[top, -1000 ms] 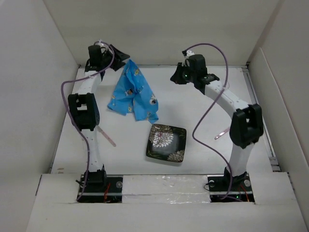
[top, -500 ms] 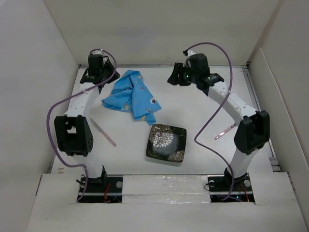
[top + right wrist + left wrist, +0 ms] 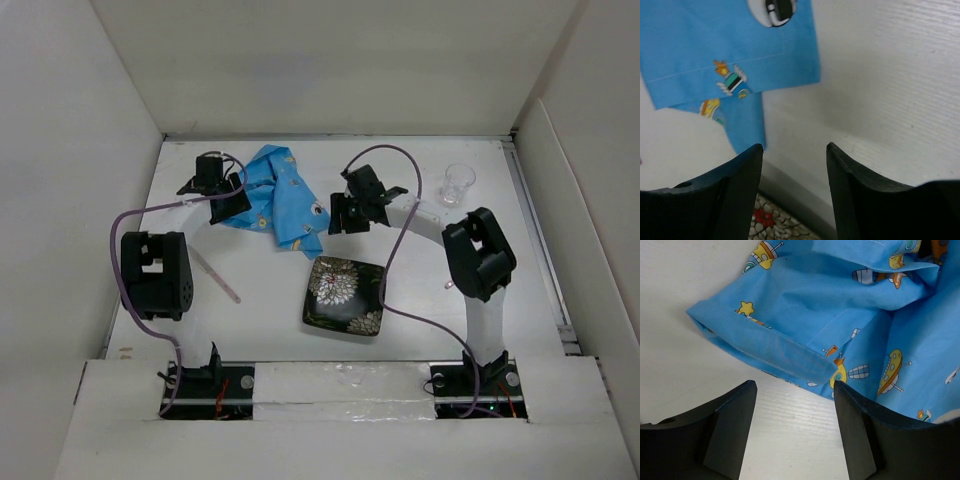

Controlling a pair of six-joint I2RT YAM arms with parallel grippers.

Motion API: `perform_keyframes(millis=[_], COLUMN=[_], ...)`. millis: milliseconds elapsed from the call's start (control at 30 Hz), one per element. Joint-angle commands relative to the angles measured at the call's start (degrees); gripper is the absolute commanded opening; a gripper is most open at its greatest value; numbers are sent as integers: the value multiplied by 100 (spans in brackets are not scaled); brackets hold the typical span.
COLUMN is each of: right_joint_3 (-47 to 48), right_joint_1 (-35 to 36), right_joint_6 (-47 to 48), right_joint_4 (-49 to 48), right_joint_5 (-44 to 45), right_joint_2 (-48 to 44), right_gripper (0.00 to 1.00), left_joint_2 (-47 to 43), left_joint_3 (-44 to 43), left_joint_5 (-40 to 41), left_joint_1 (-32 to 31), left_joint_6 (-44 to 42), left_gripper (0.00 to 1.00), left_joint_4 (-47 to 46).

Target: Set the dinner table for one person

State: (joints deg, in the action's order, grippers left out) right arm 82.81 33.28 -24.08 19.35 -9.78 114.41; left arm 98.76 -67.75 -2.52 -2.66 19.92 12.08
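Note:
A crumpled blue cartoon-print cloth (image 3: pixel 278 198) lies on the white dinner table (image 3: pixel 400 330) at the back middle. My left gripper (image 3: pixel 232 195) hovers at the cloth's left edge, open and empty. In the left wrist view the folded hem of the cloth (image 3: pixel 790 355) lies just ahead of the left gripper (image 3: pixel 795 390), over bare table (image 3: pixel 680 315). My right gripper (image 3: pixel 338 218) is at the cloth's right edge, open with nothing in it. The right wrist view shows the right gripper (image 3: pixel 795 150) between the cloth (image 3: pixel 725 50) and the plate rim (image 3: pixel 775 225).
A black square plate (image 3: pixel 345 295) with white flowers sits in front of the cloth. A clear glass (image 3: pixel 458 183) stands at the back right. A thin pink utensil (image 3: pixel 215 275) lies left of the plate. Upright white panels (image 3: pixel 60 200) surround the table.
Both arms have swung down from the back wall to the two sides of the cloth. The cloth has settled lower. The right gripper has opened. The glass has come into view.

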Motion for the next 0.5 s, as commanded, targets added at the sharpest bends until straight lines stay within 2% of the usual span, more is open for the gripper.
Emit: perform_keyframes(millis=[0, 267, 367, 467], right_joint_3=[525, 1378, 1660, 1818], right_joint_1=[-23, 82, 135, 135], right_joint_6=[-45, -62, -80, -115], right_joint_4=[-11, 375, 482, 508], right_joint_5=[607, 908, 908, 812], right_joint_2=[204, 1021, 1365, 1496], right_gripper=[60, 60, 59, 52], left_joint_2=[125, 626, 741, 811], left_joint_3=[-169, -415, -625, -687], left_joint_5=[-2, -257, -284, -249], left_joint_1=[-7, -7, -68, -129], left_joint_6=[-32, 20, 20, 3], left_gripper=[60, 61, 57, 47], left_joint_4=[-302, -487, -452, -434])
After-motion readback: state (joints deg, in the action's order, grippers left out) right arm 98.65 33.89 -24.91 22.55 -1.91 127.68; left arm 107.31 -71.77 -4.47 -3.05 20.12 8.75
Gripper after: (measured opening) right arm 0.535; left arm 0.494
